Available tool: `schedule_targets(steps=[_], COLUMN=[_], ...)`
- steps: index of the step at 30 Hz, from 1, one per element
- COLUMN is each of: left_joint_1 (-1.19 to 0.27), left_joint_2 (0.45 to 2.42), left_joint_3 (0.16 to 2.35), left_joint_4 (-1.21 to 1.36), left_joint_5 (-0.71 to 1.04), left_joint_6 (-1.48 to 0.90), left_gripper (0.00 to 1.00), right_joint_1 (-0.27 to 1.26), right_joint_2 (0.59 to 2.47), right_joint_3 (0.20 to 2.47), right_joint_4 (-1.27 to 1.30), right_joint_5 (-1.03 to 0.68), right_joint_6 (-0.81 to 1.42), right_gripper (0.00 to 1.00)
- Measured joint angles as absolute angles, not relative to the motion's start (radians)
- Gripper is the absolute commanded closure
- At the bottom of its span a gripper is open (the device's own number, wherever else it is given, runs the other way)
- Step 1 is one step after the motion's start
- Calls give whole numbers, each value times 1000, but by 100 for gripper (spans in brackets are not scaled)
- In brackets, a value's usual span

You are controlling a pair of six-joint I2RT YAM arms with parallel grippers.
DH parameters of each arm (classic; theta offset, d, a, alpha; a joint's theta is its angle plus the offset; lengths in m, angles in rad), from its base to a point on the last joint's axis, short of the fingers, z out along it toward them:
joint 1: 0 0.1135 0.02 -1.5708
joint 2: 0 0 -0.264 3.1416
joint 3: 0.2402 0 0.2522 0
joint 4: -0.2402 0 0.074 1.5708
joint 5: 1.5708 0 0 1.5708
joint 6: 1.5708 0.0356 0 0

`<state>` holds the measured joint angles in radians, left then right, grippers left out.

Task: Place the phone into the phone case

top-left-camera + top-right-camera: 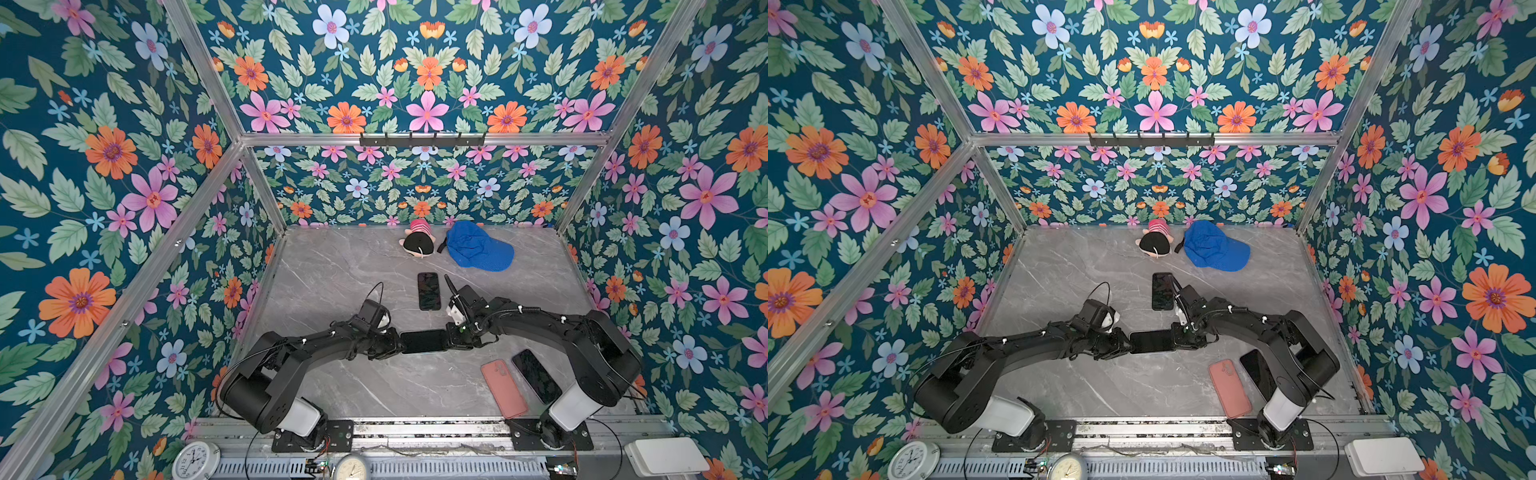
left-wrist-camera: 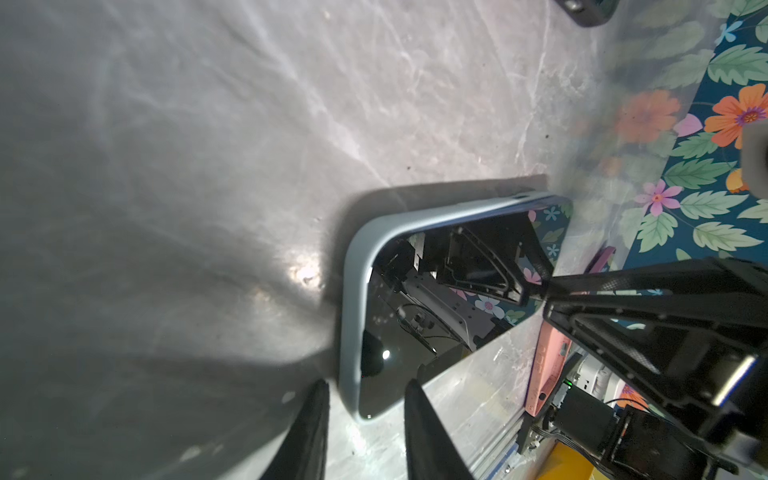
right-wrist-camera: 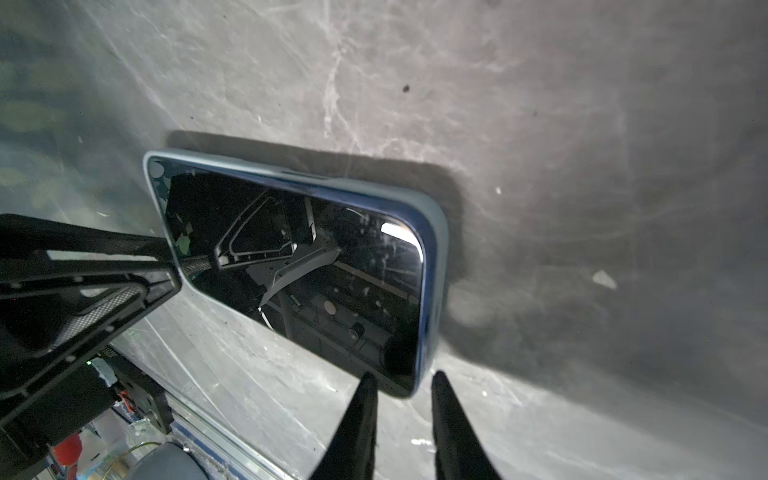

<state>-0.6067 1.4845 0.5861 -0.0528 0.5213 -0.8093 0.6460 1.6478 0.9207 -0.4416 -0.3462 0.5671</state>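
So the glossy black slab phone (image 1: 423, 341) sat in its pale grey-blue rubbery case (image 2: 353, 291), stretched between both grippers over the grey marble tabletop (image 1: 332, 282). The left gripper (image 2: 366, 382) looked part open around a corner at one short end. The right gripper (image 3: 402, 374) straddled the other end, fingers slightly apart, and I couldn't tell if it was gripping.

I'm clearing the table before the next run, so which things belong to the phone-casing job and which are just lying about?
In the job: centre phone, light blue case around it.
Lying about: blue cap, plush toy, pink case, far phone, phone beside pink case.
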Motion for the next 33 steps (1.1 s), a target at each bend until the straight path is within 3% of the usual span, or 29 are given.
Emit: schedule_targets(steps=[7,20,33], left_joint_1=[-606,-624,-628], left_joint_2=[1492,1509,1518], left_joint_3=[587,592,594], left_joint_4=[-44,-24,-24], left_joint_5=[525,527,524], left_joint_6=[-812,-831,-835], left_gripper=[68,68,69], right_joint_1=[645,640,635], right_joint_2=[1649,1669,1670], right_joint_3=[916,906,892], right_joint_4=[-425,-408,-394], right_joint_5=[-363,-388,-397], right_joint_6=[573,599,625], right_gripper=[86,87,95])
